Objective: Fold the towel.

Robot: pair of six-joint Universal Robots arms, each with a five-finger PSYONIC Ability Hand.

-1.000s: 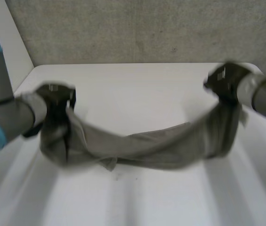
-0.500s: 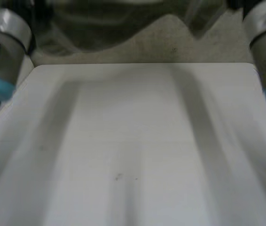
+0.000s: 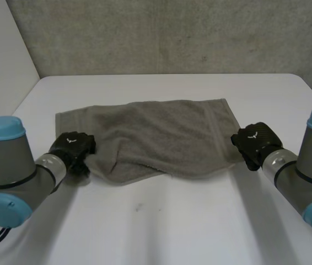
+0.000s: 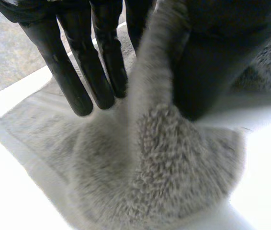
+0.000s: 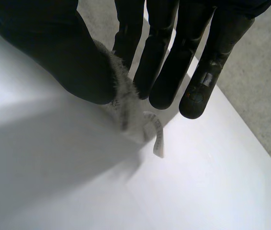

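Pinching the grey terry towel (image 3: pixel 161 135) spread on the white table (image 3: pixel 172 232).
Left hand (image 3: pixel 71 148) clamps its edge, thumb against fingers; right hand (image 3: pixel 255 143) nips the tagged corner.

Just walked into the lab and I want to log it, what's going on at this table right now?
A two-armed robot is spreading out a grey towel on a white table. The towel lies mostly flat, rumpled along its near edge. The left robot hand pinches the near left corner between thumb and fingers, and the right robot hand pinches the near right corner, by a small label. Both robot hands are low at the table and have not let go yet.
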